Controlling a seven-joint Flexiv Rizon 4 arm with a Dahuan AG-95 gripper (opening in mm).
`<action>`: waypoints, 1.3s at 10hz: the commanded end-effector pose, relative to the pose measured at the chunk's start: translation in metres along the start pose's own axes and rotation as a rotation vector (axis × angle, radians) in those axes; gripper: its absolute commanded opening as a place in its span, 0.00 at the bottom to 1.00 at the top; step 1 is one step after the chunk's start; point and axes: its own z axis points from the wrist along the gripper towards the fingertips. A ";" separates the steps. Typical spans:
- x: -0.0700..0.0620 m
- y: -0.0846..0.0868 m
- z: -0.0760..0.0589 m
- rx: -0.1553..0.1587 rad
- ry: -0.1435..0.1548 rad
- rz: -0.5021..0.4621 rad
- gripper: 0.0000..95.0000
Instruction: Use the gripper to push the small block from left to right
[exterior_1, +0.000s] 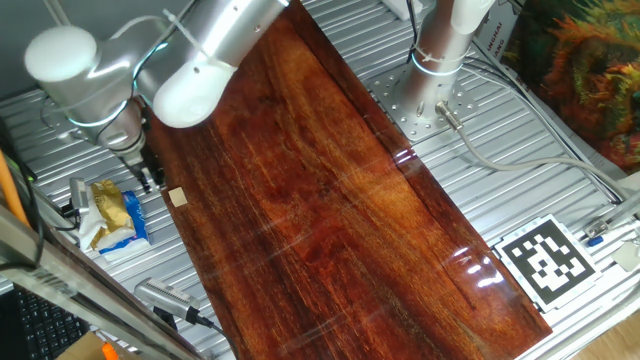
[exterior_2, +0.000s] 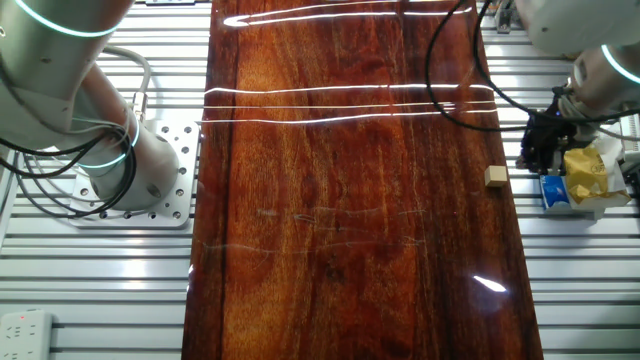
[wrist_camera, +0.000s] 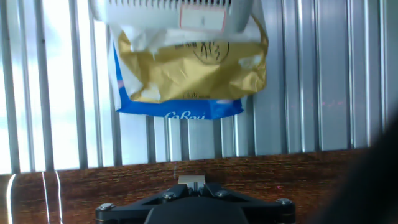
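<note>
Desk (exterior_1: 330, 200): long wooden board on a ribbed metal bed. Hand (exterior_1: 150, 177) low at the left edge, fingers seemingly clenched for a blunt pushing face. Block (exterior_1: 178, 197) lies just right of it, apart; packet (exterior_1: 112, 215) behind, off-board.

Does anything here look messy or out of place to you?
One thing: a crumpled yellow, white and blue packet lies on the ribbed metal bench just off the wooden board, beside the gripper. The small block sits neatly near the board's edge.
</note>
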 end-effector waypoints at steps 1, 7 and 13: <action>-0.010 -0.002 0.001 -0.004 0.008 -0.003 0.00; -0.027 -0.001 0.016 0.008 0.002 -0.007 0.00; -0.035 0.002 0.018 0.008 0.000 -0.003 0.00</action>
